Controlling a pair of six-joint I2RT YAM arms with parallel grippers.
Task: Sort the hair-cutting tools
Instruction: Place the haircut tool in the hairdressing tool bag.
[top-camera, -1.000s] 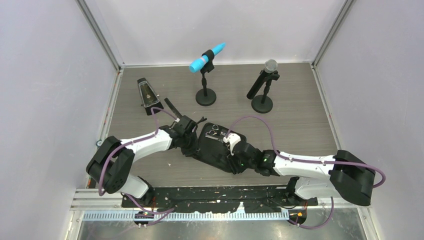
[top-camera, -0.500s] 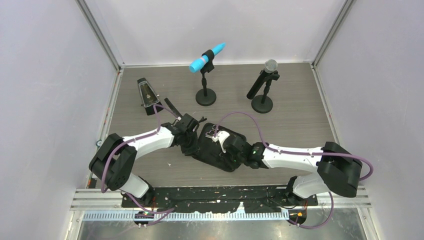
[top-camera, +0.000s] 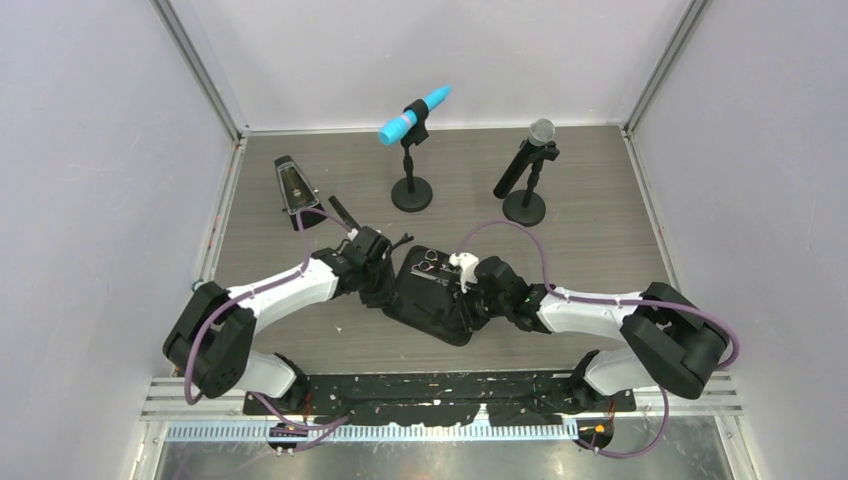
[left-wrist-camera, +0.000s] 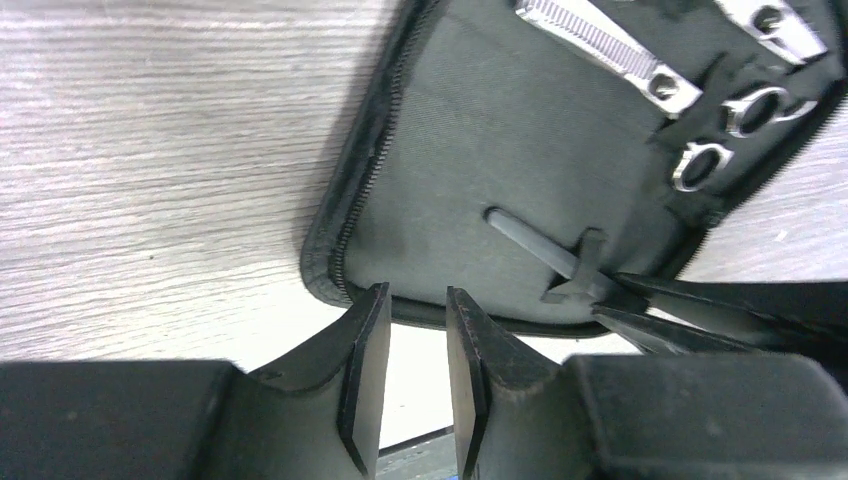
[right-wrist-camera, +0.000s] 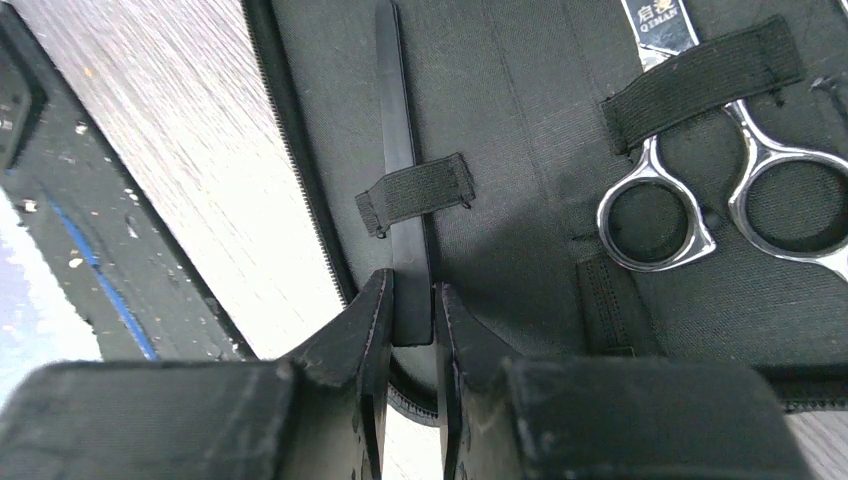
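An open black zip case (top-camera: 430, 315) lies mid-table. In it, silver scissors (right-wrist-camera: 700, 190) sit under an elastic strap; they also show in the left wrist view (left-wrist-camera: 600, 45). A long flat black comb (right-wrist-camera: 400, 150) lies under another strap. My right gripper (right-wrist-camera: 412, 300) is at the case's right end, shut on the comb's end; in the top view it (top-camera: 468, 292) is over the case. My left gripper (left-wrist-camera: 415, 300) is slightly open and empty at the case's left edge (left-wrist-camera: 340, 270). Two thin black clips (top-camera: 340, 213) (top-camera: 402, 240) lie on the table beyond the left gripper.
A black metronome (top-camera: 293, 190) stands at the back left. A blue microphone on a stand (top-camera: 412, 115) and a black microphone on a stand (top-camera: 528, 170) stand at the back. Walls enclose the table on three sides.
My right gripper moved only a little at the case's right end and now grips the comb's end. My left arm has hardly moved.
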